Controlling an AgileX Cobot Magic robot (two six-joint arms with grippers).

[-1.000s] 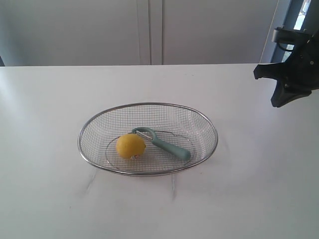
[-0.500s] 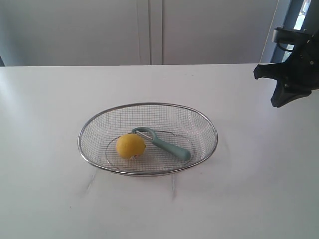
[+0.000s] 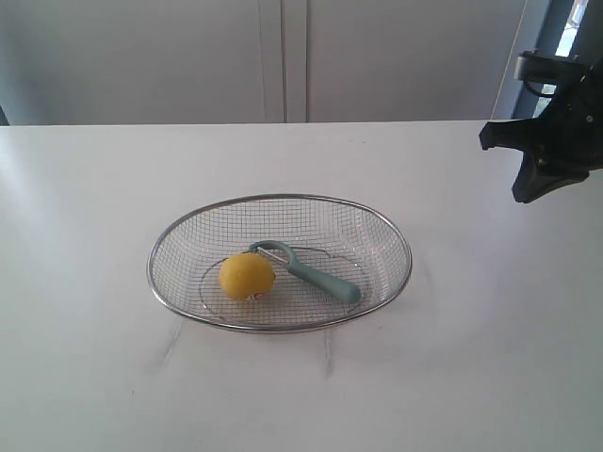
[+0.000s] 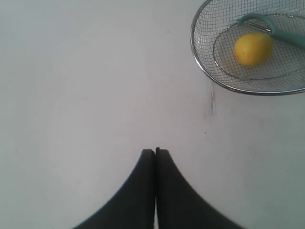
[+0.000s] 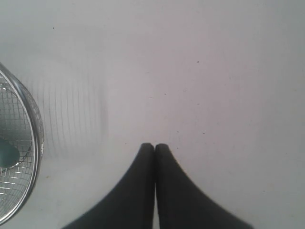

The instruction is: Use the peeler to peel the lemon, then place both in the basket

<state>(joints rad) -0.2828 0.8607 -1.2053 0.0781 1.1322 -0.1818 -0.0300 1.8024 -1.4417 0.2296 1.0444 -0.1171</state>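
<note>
While my left fingers point(image 4: 155, 151) and right fingers point(image 5: 154, 146) are closed and empty, lemon point(image 3: 247, 276) and peeler point(image 3: 306, 270) lie in the basket point(image 3: 279, 201); I should pull away slowly.

Peeler point(image 5: 8, 153) mostly cut off; basket point(image 5: 33, 125) partly.

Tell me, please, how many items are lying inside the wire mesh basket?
2: the round yellow lemon lies left of centre in the oval silver wire-mesh basket; the pale teal plastic peeler lies beside it, toward the right.
</note>
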